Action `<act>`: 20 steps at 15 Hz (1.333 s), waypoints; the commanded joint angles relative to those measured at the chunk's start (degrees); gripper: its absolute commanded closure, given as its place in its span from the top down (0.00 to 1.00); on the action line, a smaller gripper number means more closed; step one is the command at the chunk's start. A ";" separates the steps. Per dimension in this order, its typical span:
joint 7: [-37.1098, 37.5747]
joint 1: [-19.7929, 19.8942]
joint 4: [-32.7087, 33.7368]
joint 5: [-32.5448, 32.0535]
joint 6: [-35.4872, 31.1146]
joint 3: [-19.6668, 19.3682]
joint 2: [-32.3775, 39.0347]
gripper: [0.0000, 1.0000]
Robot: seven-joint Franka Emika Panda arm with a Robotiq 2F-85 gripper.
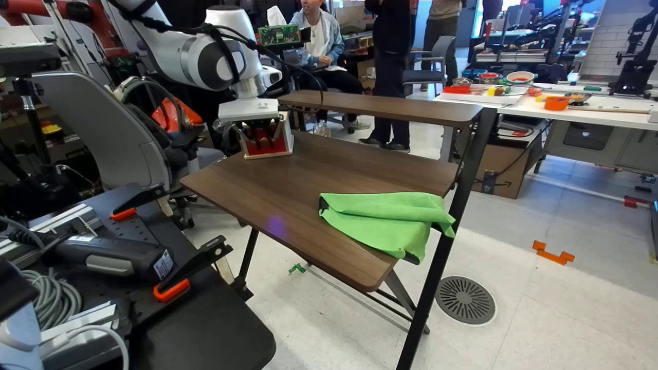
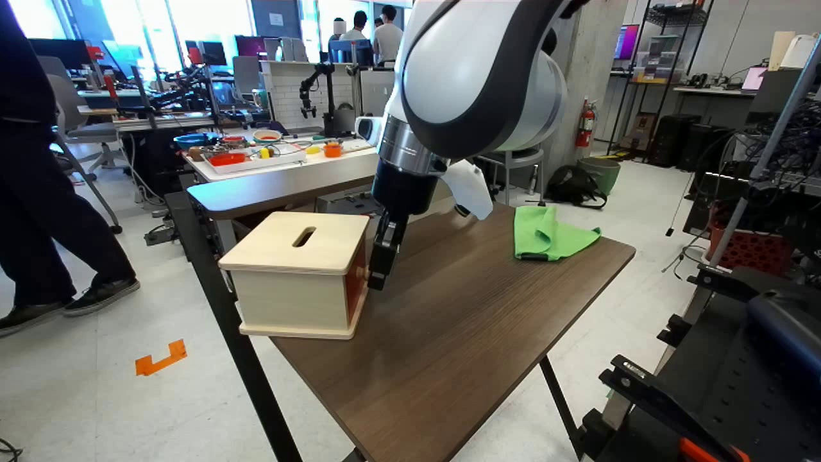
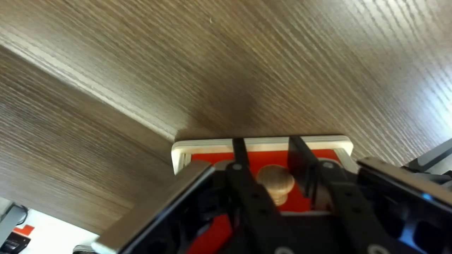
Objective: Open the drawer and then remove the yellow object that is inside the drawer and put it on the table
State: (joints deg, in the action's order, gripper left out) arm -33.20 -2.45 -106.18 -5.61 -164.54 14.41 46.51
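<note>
The drawer is a red front panel [image 3: 257, 158] with a round wooden knob [image 3: 277, 180], set in a pale wooden box [image 2: 292, 301]. The red front also shows in an exterior view [image 1: 266, 148]. The drawer looks shut. The box stands at one end of the brown table [image 1: 313, 169], near the raised shelf. My gripper [image 3: 267, 141] is open in front of the drawer, its two fingers on either side of the knob. A gap shows between the knob and the right-hand finger in the wrist view. The gripper points down beside the box in an exterior view [image 2: 380, 277]. The yellow object is out of view.
A green cloth [image 1: 385, 218] lies at the opposite end of the table and hangs over its edge. The raised shelf [image 2: 282, 186] runs along one side of the table, close to the box. A grey chair [image 1: 103, 128] and a black cart [image 1: 205, 318] stand near the table.
</note>
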 commanded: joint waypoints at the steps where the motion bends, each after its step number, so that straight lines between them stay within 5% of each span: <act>1: 2.58 -0.55 0.76 -2.21 -2.81 -0.23 1.03 0.06; 7: 3.59 -0.66 0.78 -2.41 -3.10 -0.15 1.28 0.00; 8: 3.78 -0.66 0.69 -2.48 -3.05 -0.24 1.18 0.26; 11: 4.56 -0.58 0.48 -2.98 -3.95 -0.43 1.12 0.40; 19: 6.25 -0.83 0.53 -4.16 -6.61 -0.53 1.65 0.99; 20: 6.36 -0.85 0.62 -4.12 -6.62 -0.35 1.70 1.00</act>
State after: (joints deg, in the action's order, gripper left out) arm -28.92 -3.16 -106.49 -7.70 -169.04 13.69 47.11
